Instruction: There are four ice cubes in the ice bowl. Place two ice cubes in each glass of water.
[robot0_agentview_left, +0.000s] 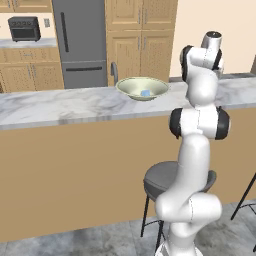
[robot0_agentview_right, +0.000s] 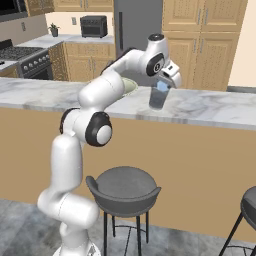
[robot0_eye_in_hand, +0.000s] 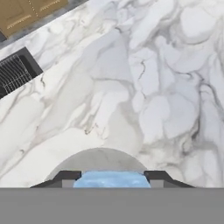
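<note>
End effector (robot0_eye_in_hand: 112, 178), clamped on one ice cube (robot0_eye_in_hand: 112, 179), directly above glass of water (robot0_agentview_right: 158, 97) on marble desk (robot0_agentview_right: 210, 109); ice bowl (robot0_agentview_left: 143, 88) beside the glass.

This is a home kitchen. A long white-and-grey marble counter (robot0_agentview_left: 60, 105) crosses the middle of the frame, light wooden cabinets (robot0_agentview_left: 142, 37) and a tall grey refrigerator (robot0_agentview_left: 80, 42) stand behind it, a black stove (robot0_agentview_right: 20, 57) sits upper left, and a round grey bar stool (robot0_agentview_right: 122, 192) stands below.
</note>
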